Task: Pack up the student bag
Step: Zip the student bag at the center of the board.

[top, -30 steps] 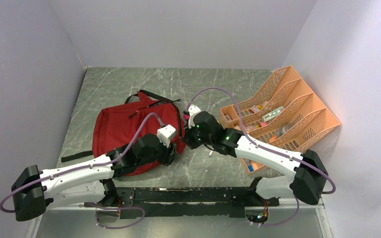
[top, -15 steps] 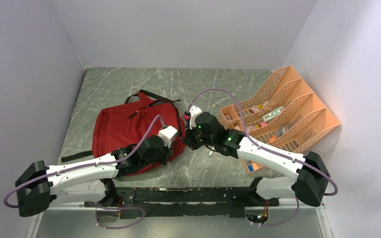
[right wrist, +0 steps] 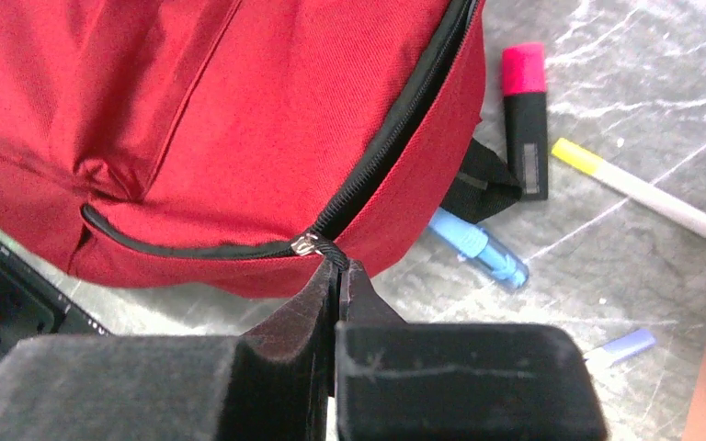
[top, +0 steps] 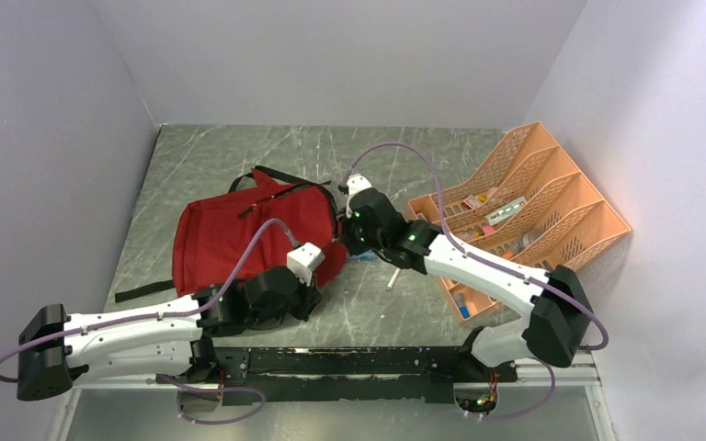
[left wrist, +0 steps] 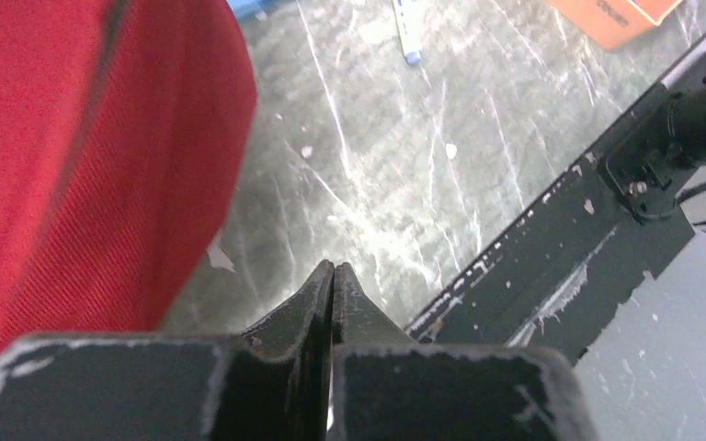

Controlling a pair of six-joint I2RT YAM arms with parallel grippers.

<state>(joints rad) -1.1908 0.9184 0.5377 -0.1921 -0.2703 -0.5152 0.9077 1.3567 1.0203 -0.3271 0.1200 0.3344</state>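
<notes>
The student bag [top: 230, 234] is a dark red backpack lying left of centre on the table. My right gripper [right wrist: 340, 266] is shut on the black zipper pull [right wrist: 317, 245] at the bag's [right wrist: 239, 119] right side; in the top view that gripper [top: 343, 241] sits against the bag's right edge. The zipper track runs black across the red fabric. Beside the bag's [left wrist: 74, 156] near right corner, my left gripper [left wrist: 334, 268] hovers over bare table, shut with nothing between its fingers. From above, the left gripper [top: 305, 301] is close to the table's front edge.
A pink highlighter [right wrist: 525, 115], a white marker with yellow ends [right wrist: 643, 191] and a blue pen [right wrist: 478, 250] lie right of the bag. An orange desk organiser [top: 524, 216] with stationery stands at the right. A white pen [top: 392, 280] lies near it. The black front rail [left wrist: 561, 248] borders the table.
My left gripper has closed and drawn back toward the front edge, off the bag. My right gripper has shifted up and away with the zipper pull; the bag's right side has bulged.
</notes>
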